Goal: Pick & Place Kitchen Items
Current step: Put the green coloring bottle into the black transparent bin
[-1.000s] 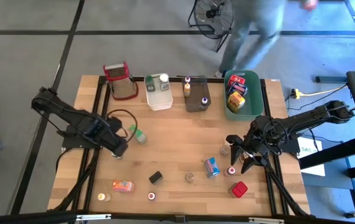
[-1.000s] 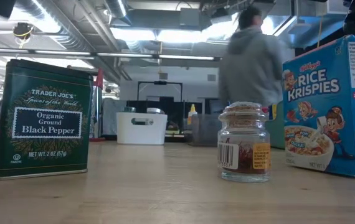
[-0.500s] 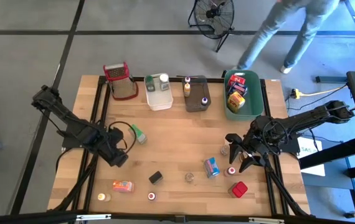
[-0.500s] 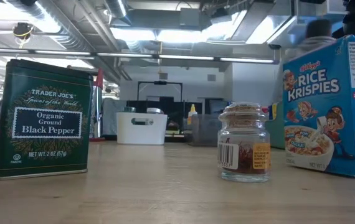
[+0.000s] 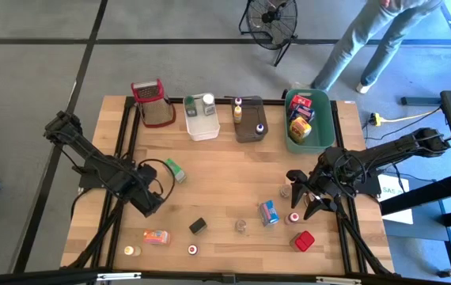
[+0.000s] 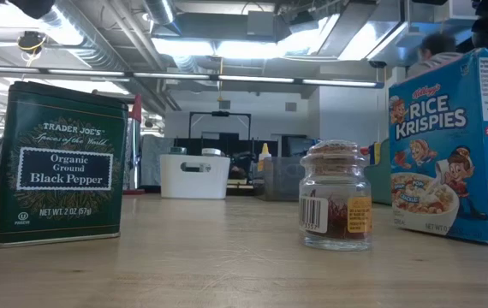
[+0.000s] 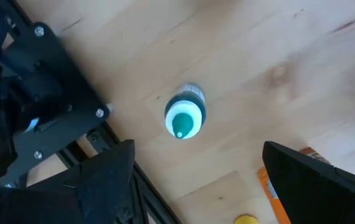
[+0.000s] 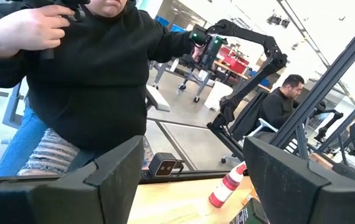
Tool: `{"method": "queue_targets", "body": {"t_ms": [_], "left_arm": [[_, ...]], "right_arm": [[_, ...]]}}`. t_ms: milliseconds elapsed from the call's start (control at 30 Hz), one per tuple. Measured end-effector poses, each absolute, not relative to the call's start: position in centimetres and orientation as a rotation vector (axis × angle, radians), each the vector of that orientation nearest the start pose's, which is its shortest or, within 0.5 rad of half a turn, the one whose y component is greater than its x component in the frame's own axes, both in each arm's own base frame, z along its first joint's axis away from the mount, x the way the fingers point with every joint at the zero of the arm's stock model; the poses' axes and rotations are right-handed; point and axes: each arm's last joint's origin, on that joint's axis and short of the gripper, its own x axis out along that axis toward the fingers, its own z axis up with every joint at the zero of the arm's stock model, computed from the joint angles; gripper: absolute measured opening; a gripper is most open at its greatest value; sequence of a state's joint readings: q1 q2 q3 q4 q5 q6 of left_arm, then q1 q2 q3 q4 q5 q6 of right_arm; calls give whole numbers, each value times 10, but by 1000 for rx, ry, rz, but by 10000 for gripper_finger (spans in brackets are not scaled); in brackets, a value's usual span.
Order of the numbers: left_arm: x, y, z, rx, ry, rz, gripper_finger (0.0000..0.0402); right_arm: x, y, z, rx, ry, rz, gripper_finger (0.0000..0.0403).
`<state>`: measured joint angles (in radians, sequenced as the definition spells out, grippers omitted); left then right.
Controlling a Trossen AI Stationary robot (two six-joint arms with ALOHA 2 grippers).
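Left gripper hovers well above the left half of the surface, fingers spread wide, nothing between them. Its wrist view looks straight down on a small bottle with a teal cap, standing upright on bare wood, framed between the two fingers but ahead of them, not yet enclosed. An orange packet and a yellow cap show at the edge of that same view, close to one finger.

Right gripper hangs over the right front of the surface, fingers apart and empty. A red-capped bottle lies just beside it, a blue box nearby, a red box further to the front.

Remaining items are scattered along the front: an orange pack, a dark tin, a small jar. The green tub at the back right already holds several boxes; white tub and grey tub hold a few bottles. A person walks past behind the surface.

Judgement: the step in hand looks like the left arm lining up on the teal-capped bottle. To do it well:
- centre the bottle between the fingers before descending;
- come down vertically so neither finger tips it;
- close on the body below the cap, not on the cap itself;
- keep clear of the orange packet beside the finger;
- lift straight up before travelling to a tub.
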<state>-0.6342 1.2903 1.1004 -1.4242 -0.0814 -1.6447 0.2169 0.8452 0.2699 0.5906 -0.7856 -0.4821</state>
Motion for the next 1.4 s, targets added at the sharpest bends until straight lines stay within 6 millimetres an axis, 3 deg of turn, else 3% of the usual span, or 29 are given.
{"method": "queue_targets", "body": {"t_ms": [300,600,933,1400], "left_arm": [[155,-111,274,-695,1367,792,349],[140,-101,248,-754,1367,765,349],[138,-99,223,-792,1329,767,349],[138,-98,221,-812,1300,815,349]], "right_arm": [[162,58,220,-444,-262,987,279],[160,63,221,-435,-283,1017,279],[160,64,224,-442,-315,1017,279],[160,65,225,-430,-314,1017,280]]}}
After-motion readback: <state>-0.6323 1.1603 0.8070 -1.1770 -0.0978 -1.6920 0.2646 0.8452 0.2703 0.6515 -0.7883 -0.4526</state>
